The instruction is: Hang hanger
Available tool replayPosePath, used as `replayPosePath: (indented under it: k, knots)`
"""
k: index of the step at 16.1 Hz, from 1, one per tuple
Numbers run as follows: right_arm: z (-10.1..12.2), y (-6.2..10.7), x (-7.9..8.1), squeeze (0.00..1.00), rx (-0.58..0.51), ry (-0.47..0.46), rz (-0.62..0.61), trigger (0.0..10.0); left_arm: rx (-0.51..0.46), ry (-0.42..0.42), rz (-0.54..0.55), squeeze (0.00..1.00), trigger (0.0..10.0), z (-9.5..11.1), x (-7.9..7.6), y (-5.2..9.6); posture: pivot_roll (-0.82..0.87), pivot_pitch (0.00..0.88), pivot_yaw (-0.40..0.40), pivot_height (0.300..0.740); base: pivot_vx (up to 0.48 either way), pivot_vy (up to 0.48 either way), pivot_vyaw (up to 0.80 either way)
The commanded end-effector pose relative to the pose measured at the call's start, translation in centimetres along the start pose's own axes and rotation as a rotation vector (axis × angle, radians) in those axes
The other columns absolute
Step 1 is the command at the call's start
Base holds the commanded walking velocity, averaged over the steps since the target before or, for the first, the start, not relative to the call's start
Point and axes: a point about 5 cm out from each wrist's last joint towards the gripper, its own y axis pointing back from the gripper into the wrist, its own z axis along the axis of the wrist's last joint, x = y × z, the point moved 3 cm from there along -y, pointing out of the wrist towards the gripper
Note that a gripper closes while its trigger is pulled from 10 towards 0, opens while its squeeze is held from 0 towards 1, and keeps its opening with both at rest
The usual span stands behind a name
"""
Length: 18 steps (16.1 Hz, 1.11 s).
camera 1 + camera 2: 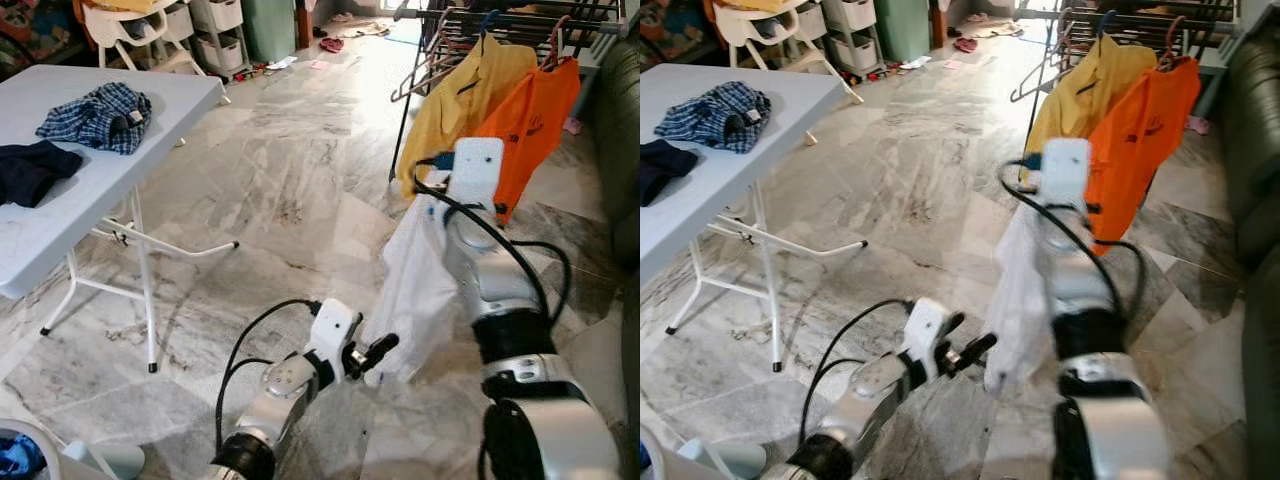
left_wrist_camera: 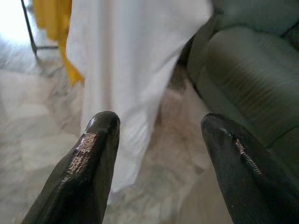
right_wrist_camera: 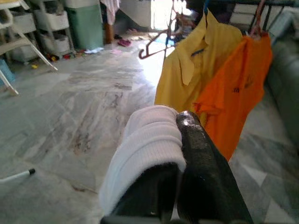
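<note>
- Your right end effector (image 3: 180, 135) is raised in front of the robot, its fingers closed on the bunched top of a white garment (image 1: 415, 290).
- The white garment hangs from that grip down toward the marble floor (image 1: 270, 190). You cannot tell whether a hanger sits inside it.
- Your left end effector (image 2: 159, 140) is held low, just beside the garment's lower edge, fingers spread apart with nothing between them.
- The drying rack (image 1: 520, 20) stands beyond the right arm. A yellow shirt (image 1: 465, 95) and an orange shirt (image 1: 535, 115) hang on it side by side, touching.
- An empty pink hanger (image 1: 425, 70) hangs from the rack beside the yellow shirt.
- The white folding table (image 1: 60, 230) stands on your left, carrying a blue plaid garment (image 1: 100, 115) and a dark navy garment (image 1: 30, 170).
</note>
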Motion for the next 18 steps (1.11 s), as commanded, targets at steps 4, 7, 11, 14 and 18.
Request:
replayPosePath:
  k: [4, 7, 11, 14, 18]
  knots:
    - [2.4, -0.1, 1.5, 0.00, 0.006, -0.128, -0.036, 0.0, -0.016, 0.036, 0.077, 0.00, 10.0, -0.3, -0.1, -0.2, -0.20, 0.071, 0.023, 0.740, 0.000, 0.000, 0.00]
    - [3.5, 0.3, 2.3, 0.00, 0.039, -0.196, -0.054, 0.0, -0.040, 0.023, 0.150, 0.00, 10.0, 0.4, 0.6, -0.7, -0.21, 0.069, 0.025, 0.740, 0.000, 0.000, 0.00]
    - [5.6, 1.2, 4.2, 0.00, 0.056, -0.270, 0.002, 0.0, -0.046, 0.032, 0.156, 0.00, 10.0, 1.4, 0.2, -1.9, -0.24, 0.066, 0.027, 0.740, 0.000, 0.000, 0.00]
    - [6.6, 1.8, 5.0, 0.00, 0.059, -0.288, 0.058, 0.0, -0.033, -0.038, 0.161, 0.00, 10.0, 1.7, -0.1, -2.5, -0.26, 0.067, 0.026, 0.740, 0.000, 0.000, 0.00]
    - [7.7, 3.2, 5.0, 0.00, 0.081, -0.297, 0.141, 0.0, -0.087, -0.145, 0.263, 0.00, 10.0, 3.1, 2.0, -2.0, -0.28, 0.067, 0.028, 0.740, 0.000, 0.000, 0.00]
